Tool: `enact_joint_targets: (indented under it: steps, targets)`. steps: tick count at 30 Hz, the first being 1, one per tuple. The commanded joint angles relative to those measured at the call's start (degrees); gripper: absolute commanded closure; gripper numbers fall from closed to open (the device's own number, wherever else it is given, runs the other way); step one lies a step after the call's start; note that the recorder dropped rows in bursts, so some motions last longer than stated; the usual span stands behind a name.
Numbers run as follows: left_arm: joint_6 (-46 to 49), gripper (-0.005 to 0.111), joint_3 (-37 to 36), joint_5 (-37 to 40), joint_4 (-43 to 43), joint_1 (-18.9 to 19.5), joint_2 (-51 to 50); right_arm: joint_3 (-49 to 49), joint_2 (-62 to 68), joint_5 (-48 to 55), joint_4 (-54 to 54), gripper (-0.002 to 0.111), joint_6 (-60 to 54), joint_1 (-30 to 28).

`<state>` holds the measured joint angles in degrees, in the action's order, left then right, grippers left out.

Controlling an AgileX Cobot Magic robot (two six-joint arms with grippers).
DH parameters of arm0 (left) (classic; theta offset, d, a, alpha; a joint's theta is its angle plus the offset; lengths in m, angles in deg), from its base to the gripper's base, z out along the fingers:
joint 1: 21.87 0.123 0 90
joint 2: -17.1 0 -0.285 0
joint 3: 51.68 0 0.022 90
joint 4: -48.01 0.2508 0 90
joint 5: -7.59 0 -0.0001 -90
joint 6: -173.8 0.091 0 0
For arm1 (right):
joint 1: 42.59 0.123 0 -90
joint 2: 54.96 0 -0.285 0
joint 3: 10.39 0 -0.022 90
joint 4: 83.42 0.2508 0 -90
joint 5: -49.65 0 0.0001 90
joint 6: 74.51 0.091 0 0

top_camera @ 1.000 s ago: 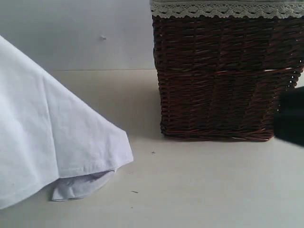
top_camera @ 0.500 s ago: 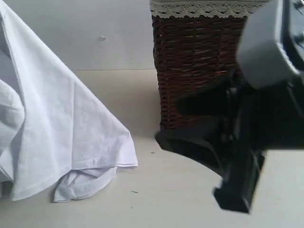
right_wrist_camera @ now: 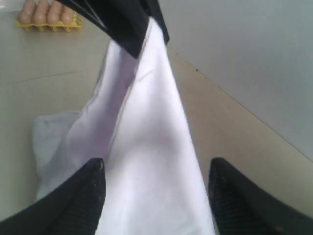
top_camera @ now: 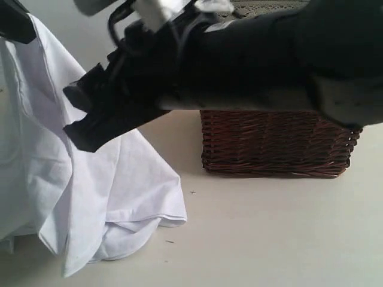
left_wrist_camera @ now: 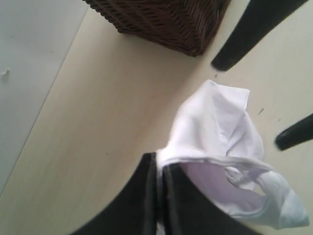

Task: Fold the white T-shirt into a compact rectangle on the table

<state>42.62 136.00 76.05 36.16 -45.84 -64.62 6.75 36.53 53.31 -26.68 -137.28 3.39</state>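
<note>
- White T-shirt [top_camera: 119, 179]: hangs as a long drape from a pinched upper edge. Its lower end lies crumpled on the table [top_camera: 269, 239], out from the rear edge and beside the basket, not touching it.
- Left gripper [left_wrist_camera: 157, 164]: raised above the table, fingers pressed together, pinching a hem of the shirt.
- Right gripper [right_wrist_camera: 154, 169]: fingers spread wide, one on each side of the hanging cloth, lower down the drape than the left gripper.
- Wicker basket [top_camera: 275, 143]: dark brown, upright, near the table's rear edge by the wall [right_wrist_camera: 244, 58].
- Egg tray [right_wrist_camera: 49, 17]: yellow, holding eggs, on the table well apart from the shirt.
</note>
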Motion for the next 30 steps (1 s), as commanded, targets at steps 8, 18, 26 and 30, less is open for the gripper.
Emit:
enact_joint_targets:
  steps: [8, 18, 26, 30]
  targets:
    - [0.2, 0.107, 0.2, -0.5, -3.6, 0.0, 0.0, -5.5, 5.4, -1.8, 0.1, 0.048, 4.1, 0.7]
    - [1.7, 0.107, -5.8, -8.3, -3.6, 0.0, -0.1, -5.5, 1.7, 4.8, 0.0, 0.049, 4.3, 0.7]
    - [1.7, 0.107, -5.8, -8.7, -6.8, 0.0, 2.4, -5.5, 9.7, 1.9, 0.3, 0.049, 5.6, 0.7]
    - [1.8, 0.107, -5.8, -8.6, -7.1, 0.0, 2.6, -5.5, 10.9, 0.5, 0.2, 0.056, 5.9, 0.7]
